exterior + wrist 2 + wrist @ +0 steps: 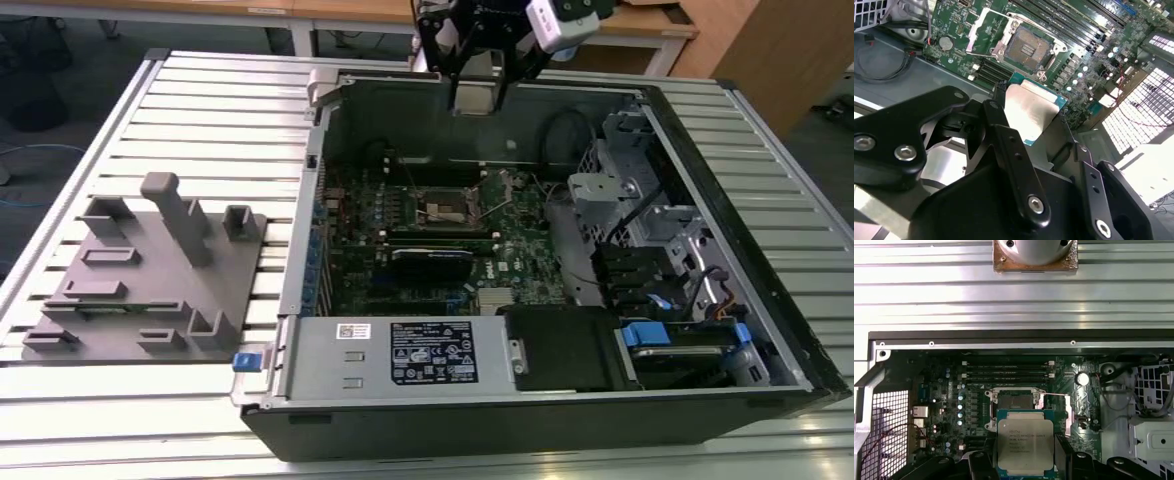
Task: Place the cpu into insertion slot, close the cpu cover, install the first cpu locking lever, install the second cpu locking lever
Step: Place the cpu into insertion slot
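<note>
Exterior view: the black gripper [478, 95] hangs at the far wall of one open black computer case [534, 440] bearing two printed labels [434, 352]. Second wrist view: it clasps one silvery-grey square cpu [1031, 107], apart from the dark square insertion slot [1028, 48], its silver-frame cpu cover [974, 35] open. First wrist view: print lines the cpu's top.

Matt brushed-metal top on cpu [1025, 441]; table [200, 110] ribbed metal, v. shiny.

The hand [1030, 122] grips the cpu [1032, 106], pointing down.
</note>
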You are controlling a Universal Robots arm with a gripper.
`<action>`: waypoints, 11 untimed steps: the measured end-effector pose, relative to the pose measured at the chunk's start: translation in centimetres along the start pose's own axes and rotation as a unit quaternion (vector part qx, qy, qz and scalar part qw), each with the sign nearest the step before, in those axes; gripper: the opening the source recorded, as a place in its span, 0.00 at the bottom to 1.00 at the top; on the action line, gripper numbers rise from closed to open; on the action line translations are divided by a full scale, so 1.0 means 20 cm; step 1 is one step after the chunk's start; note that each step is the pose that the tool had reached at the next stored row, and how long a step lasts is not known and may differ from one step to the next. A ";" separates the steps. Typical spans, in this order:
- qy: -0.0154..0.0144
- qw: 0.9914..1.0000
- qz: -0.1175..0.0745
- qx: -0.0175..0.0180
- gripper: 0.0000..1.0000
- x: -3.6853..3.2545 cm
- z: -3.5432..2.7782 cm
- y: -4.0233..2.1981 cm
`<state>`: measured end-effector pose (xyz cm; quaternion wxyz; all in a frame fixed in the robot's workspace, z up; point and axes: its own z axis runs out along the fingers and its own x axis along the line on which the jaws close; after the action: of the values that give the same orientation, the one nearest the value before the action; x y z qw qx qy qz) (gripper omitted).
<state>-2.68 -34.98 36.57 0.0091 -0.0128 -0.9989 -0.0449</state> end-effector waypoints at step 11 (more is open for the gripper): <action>0.000 1.000 0.000 0.000 0.54 -0.001 0.043 -0.004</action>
<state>-2.69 -34.98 35.71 0.0091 -0.0128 -0.9989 -0.0453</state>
